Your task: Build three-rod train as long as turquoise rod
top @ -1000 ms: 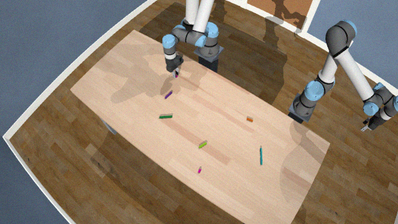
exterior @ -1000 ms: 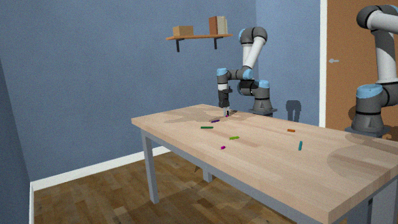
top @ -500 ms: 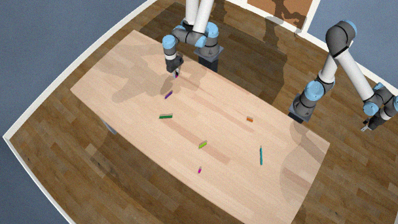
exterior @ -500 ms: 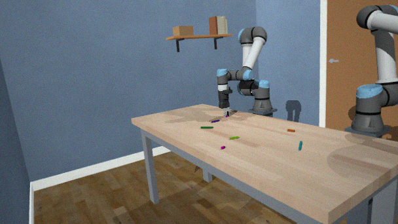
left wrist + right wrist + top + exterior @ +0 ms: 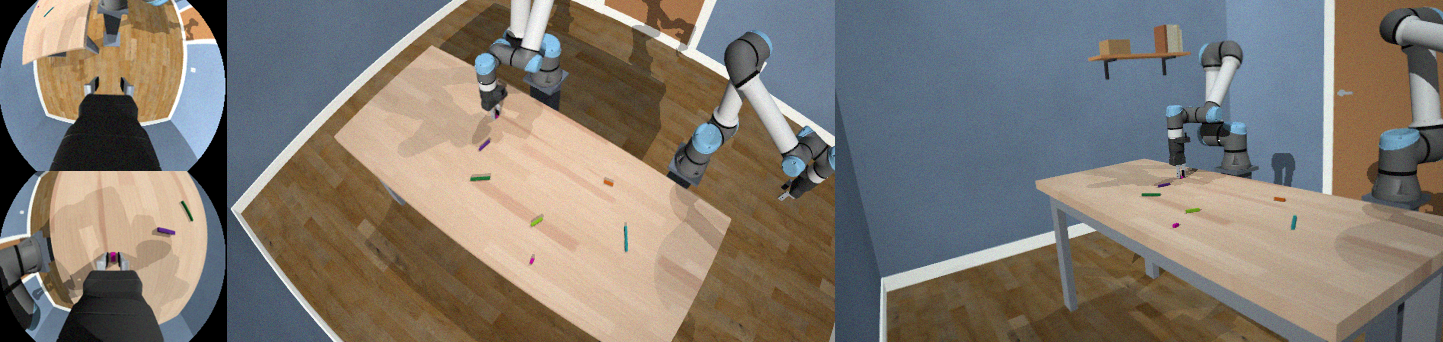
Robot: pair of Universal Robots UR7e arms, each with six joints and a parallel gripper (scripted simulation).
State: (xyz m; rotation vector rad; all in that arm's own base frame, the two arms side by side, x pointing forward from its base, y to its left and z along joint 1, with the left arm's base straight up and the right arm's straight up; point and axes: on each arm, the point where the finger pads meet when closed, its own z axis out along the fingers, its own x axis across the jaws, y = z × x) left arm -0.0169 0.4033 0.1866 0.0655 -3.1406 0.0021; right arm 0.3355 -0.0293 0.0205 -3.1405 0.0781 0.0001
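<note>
My right gripper is partly open, low over the table, with its fingers on both sides of a magenta rod; slim gaps show beside the rod. My left gripper is open and empty, beyond the table's right end. A purple rod, green rod, lime rod, orange rod, turquoise rod and second magenta rod lie apart.
The table carries the scattered rods. The right arm's base stands at the table's back edge, and the left arm's base is farther right along that edge. A wall shelf with a box and books hangs behind.
</note>
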